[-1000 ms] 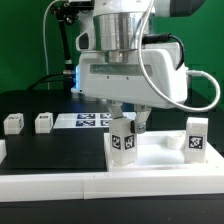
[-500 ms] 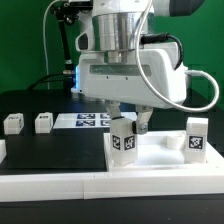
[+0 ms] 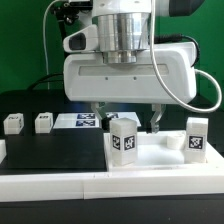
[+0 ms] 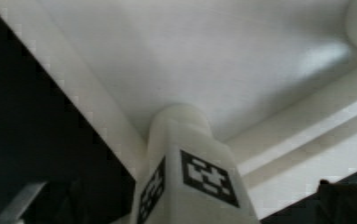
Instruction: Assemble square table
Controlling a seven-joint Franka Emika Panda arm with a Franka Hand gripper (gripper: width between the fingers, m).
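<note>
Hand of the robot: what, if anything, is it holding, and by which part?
Nothing is held. The hand is open, straddling the upright leg without gripping it.

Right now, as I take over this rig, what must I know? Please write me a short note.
Gripper: open, with one jaw on either side of the middle leg, not gripping it.
Slab: lies flat at the front of the table.
Done: the middle leg and the right leg stand upright on the slab. How firmly they sit cannot be seen.
Left: two loose legs, one and the other, lie on the table at the exterior view's left, beside the marker board. Neither is on the slab yet.
</note>
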